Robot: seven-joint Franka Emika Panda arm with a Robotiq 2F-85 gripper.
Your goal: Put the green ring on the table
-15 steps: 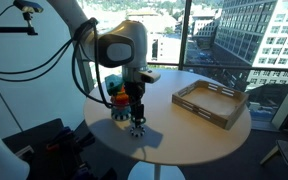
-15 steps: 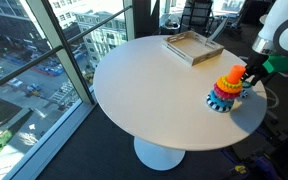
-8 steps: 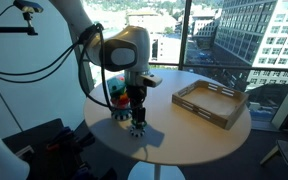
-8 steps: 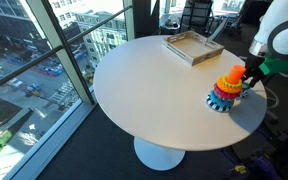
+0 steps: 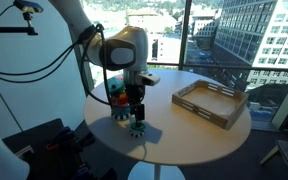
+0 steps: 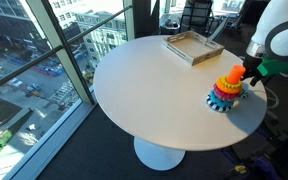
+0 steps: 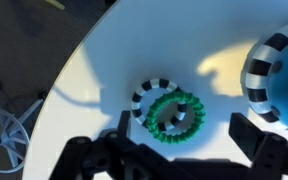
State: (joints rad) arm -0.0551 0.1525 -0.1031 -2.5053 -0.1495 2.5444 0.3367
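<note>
1. The gripper (image 7: pixel 181 126) hangs straight down over the table (image 7: pixel 104 60), jaws spread wide, nothing between them.
2. In the wrist view the dark fingers (image 7: pixel 252 136) stand either side of the green ring (image 7: pixel 174 117), clear of it.
3. The ring lies flat on the white top, overlapping a black-and-white striped ring (image 7: pixel 144 97), and the green one looks to be on top.
4. The toy (image 7: pixel 274 65) sits close by at the frame's right edge, apart from both rings.
5. In an exterior view the ring (image 5: pixel 136 128) lies near the table's edge, right under the gripper (image 5: pixel 134 114), with the toy (image 5: pixel 118 98) just beside it.
6. The tray (image 5: pixel 211 102) sits well apart across the table.
7. In an exterior view the toy (image 6: pixel 224 92) hides the ring, and the tray (image 6: pixel 191 46) is at the far rim.
</note>
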